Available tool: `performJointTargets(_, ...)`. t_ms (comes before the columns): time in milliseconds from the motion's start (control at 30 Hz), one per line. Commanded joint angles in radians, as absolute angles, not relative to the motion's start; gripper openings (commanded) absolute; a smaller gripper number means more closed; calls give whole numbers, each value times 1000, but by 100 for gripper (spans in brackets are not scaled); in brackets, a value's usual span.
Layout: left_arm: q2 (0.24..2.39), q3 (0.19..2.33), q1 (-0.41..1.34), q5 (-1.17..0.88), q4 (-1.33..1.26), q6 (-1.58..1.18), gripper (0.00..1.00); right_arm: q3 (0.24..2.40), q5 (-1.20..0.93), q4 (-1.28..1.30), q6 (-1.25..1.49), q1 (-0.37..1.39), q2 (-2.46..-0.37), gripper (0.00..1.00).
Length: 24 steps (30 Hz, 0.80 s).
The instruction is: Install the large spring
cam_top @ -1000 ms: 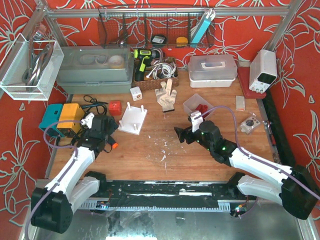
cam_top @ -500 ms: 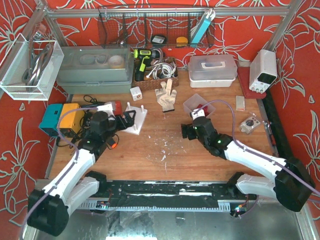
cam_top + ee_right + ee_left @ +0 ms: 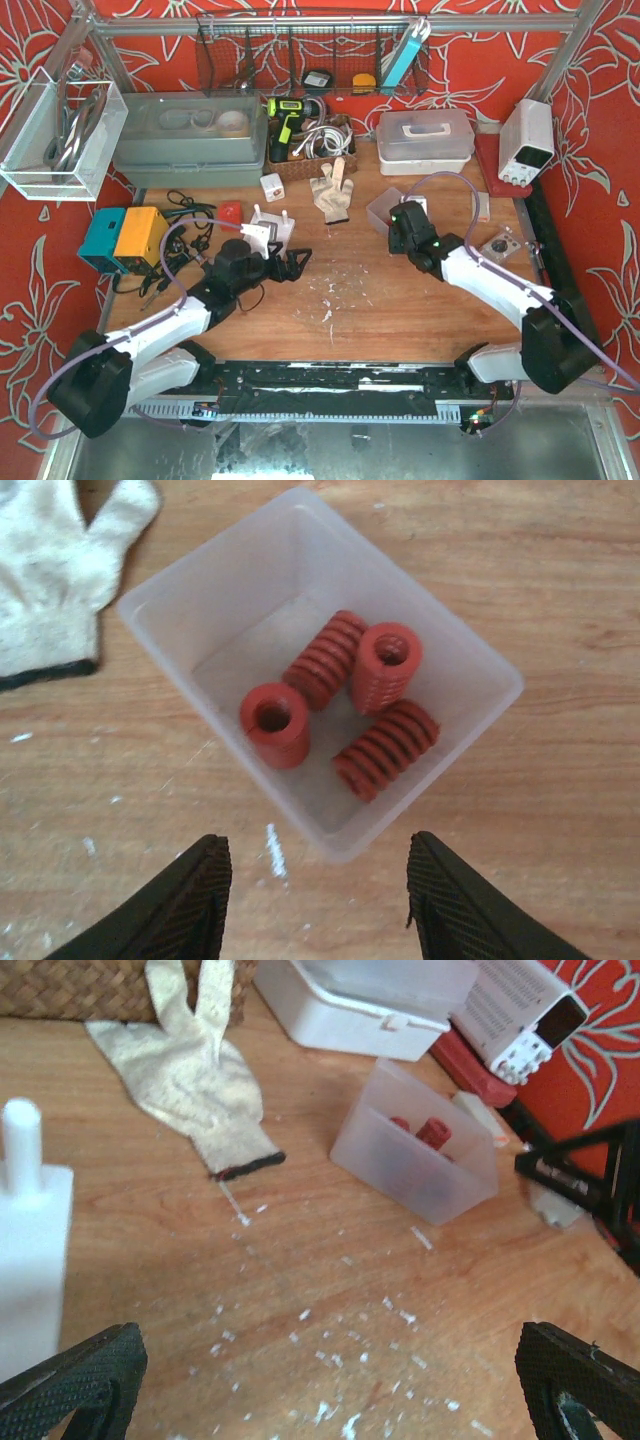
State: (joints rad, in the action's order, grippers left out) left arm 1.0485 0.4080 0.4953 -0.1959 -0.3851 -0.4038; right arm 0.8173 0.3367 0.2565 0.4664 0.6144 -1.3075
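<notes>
Several red springs (image 3: 385, 748) sit in a translucent bin (image 3: 230, 570), two upright and two on their sides; they look alike in size. My right gripper (image 3: 320, 920) hovers just short of the bin's near corner, open with nothing between its fingers. In the top view it (image 3: 398, 222) overlaps the bin (image 3: 378, 208). The white peg plate (image 3: 268, 232) lies left of centre. My left gripper (image 3: 290, 262) stands open and empty to its right, above the wood. In the left wrist view a white peg (image 3: 22, 1135) shows at the left and the bin (image 3: 415, 1150) ahead.
A work glove (image 3: 333, 192) lies behind the table's middle, left of the bin. A white lidded box (image 3: 425, 138), a power supply (image 3: 527, 140), a grey tote (image 3: 190, 140) and a basket holding a drill (image 3: 300, 150) line the back. White chips (image 3: 328, 295) litter the wood.
My right gripper moved away from me up to the bin and its jaws narrowed. The left arm swung right, past the white peg plate toward the table's middle.
</notes>
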Motion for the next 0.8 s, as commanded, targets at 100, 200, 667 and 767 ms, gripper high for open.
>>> performJointTargets(100,971,274,500,-141,-562,-326,100,951,417,327,508,537,-1448,48)
performJointTargets(200,933,263,500,-155,-578,-331,100,1003,458,344,544,525,-1518,47)
performJointTargets(667,890,257,506,-189,-580,-350,100,1245,610,445,830,511,-1783,47)
performJointTargets(767,873,253,509,-186,-577,-350,100,1283,618,465,859,508,-1826,48)
